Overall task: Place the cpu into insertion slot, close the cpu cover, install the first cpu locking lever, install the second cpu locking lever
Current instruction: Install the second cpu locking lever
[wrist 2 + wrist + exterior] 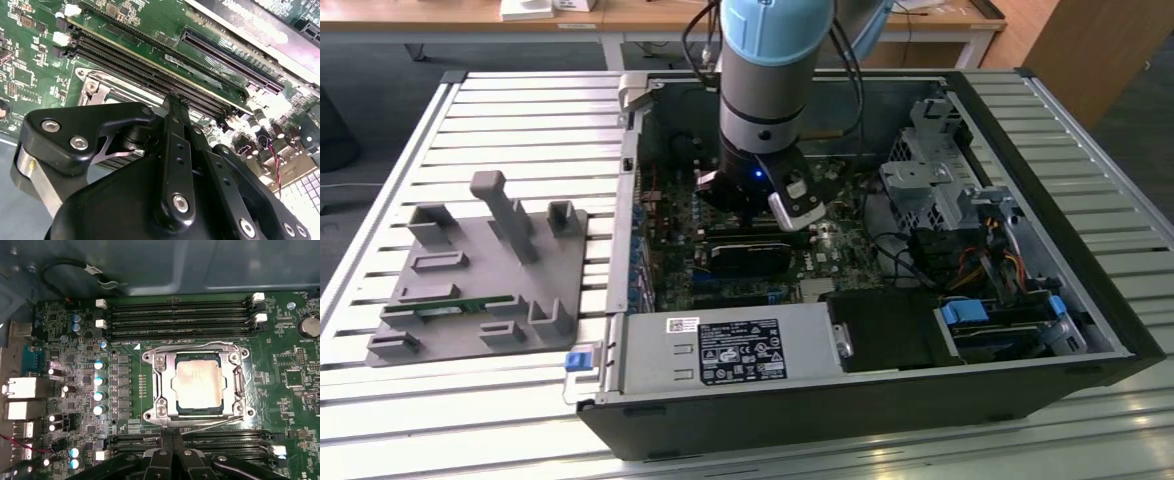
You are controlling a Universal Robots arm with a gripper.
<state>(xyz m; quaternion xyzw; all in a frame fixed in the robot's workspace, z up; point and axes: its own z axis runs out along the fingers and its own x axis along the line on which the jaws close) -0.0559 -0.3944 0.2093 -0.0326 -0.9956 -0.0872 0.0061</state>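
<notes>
My jaws [172, 452] are pressed together with nothing between them, tips meeting just short of the socket in the first wrist view, over the memory slots [190, 442] that run beside it. In the exterior view I hang low inside the open computer case [1067, 330], above the motherboard [720, 275].

The cpu [195, 382] lies flat in the insertion slot [196, 415], its grey top showing through the cut-out of the cpu cover [165, 385], which lies down over it. So I judge seating and cover closing done. One thin locking lever [200, 346] runs along the far edge of the frame and another [210, 424] along the near edge; whether either is latched under its hook I cannot tell, so the lever work may still be open.

Room is tight: memory slots flank the socket on two sides, a row of capacitors [99, 385] stands beside it, and a black card [747, 255] lies near me in the case.
</notes>
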